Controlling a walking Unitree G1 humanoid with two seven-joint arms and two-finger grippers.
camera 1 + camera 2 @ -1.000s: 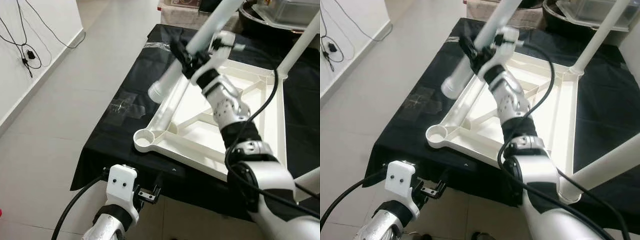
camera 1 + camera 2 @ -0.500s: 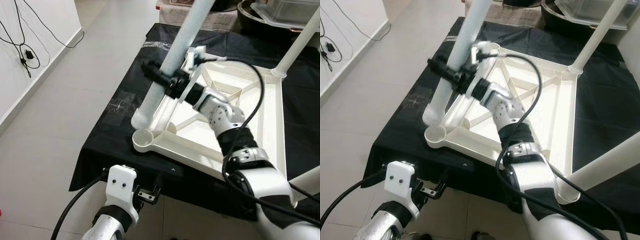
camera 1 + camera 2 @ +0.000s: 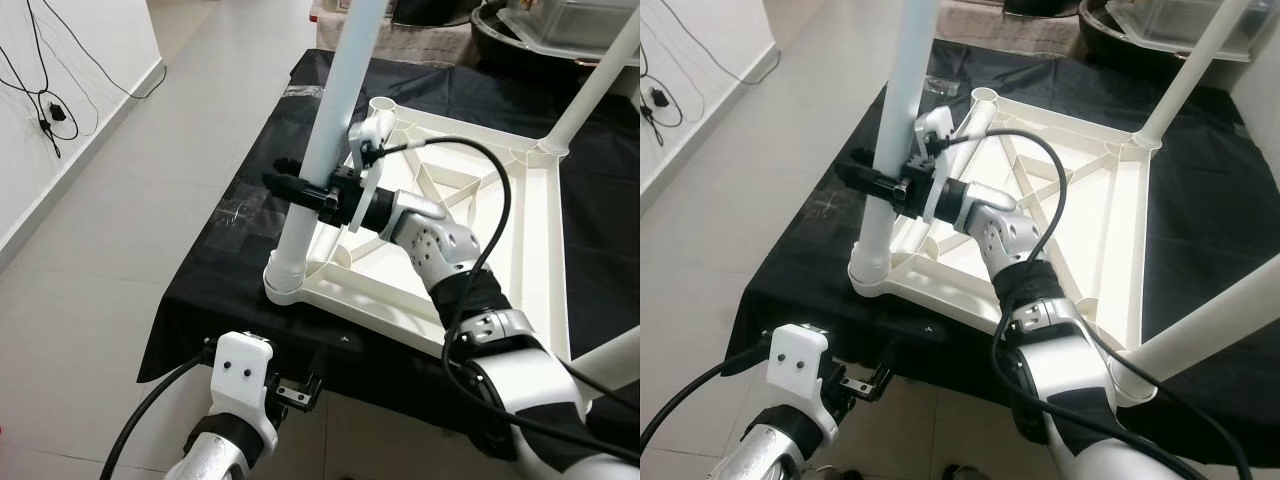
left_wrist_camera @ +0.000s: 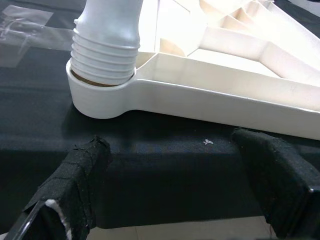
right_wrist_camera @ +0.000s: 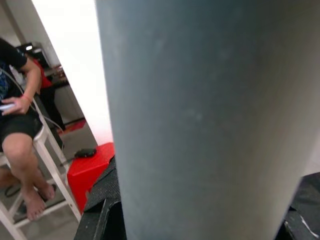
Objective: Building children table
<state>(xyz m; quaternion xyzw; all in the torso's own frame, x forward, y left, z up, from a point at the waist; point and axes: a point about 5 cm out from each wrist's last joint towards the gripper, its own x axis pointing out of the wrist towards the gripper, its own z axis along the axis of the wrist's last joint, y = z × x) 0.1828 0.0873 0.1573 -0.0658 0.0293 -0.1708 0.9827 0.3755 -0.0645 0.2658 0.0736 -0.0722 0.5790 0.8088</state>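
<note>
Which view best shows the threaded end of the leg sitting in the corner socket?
The left wrist view: the leg's threads are close and sharp, entering the socket. The eye views show that joint small, below the right gripper. The right wrist view gives just blurred leg shaft.

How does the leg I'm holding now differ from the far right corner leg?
The held leg is clamped by the right gripper; the far right corner leg stands free. The held leg's ribbed end sits in its socket with its ridges still showing, while the far leg's base looks fully home. Both are white tubes standing up from the upturned tabletop.
</note>
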